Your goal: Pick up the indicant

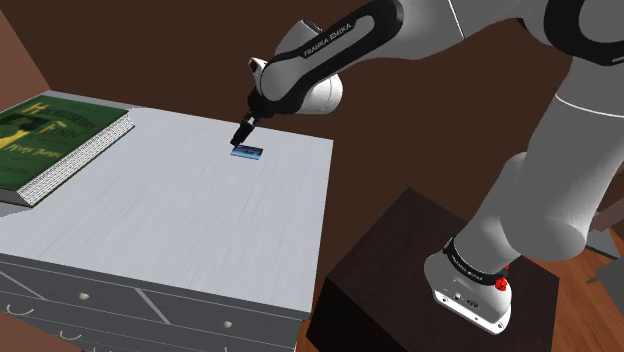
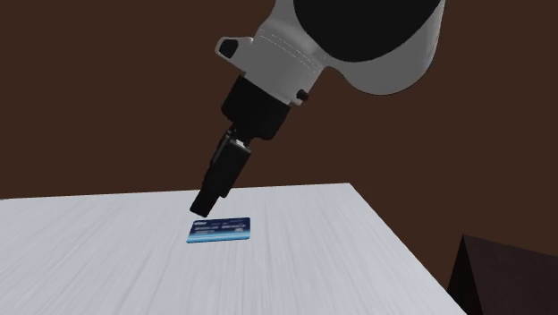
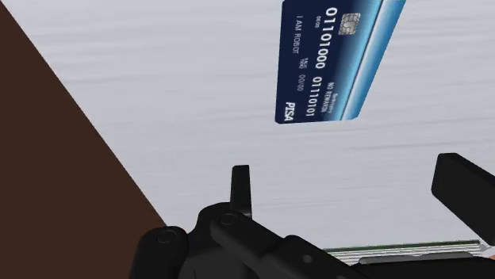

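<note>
Your gripper (image 3: 353, 190) has its two black fingers apart, and there is nothing between them. In the shoulder view, look from left to right. First you see a green book (image 1: 50, 140) at the left side of the table (image 1: 180, 210). Then you see the blue card (image 1: 247, 153), lying flat near the far edge of the table, with the gripper (image 1: 241, 133) hanging just over it. Last comes the dark stand (image 1: 400, 270) at the right. In the second exterior view, the gripper (image 2: 200, 208) points down at the left end of the card (image 2: 219, 230), and the card's long side runs left to right across the table. In the wrist view, the card (image 3: 337, 59) lies face up, out in front of the fingers. Its long side points away from the gripper, and the end with the little chip is the far end. I think the card is very light, thin, stiff and smooth, so it will likely slip. It lies flat on the table, so there is almost no edge for you to grab. Your best bet is to pinch it across its short way, with one finger on each long edge. Come down low and close slowly, or the card may scoot away.
</note>
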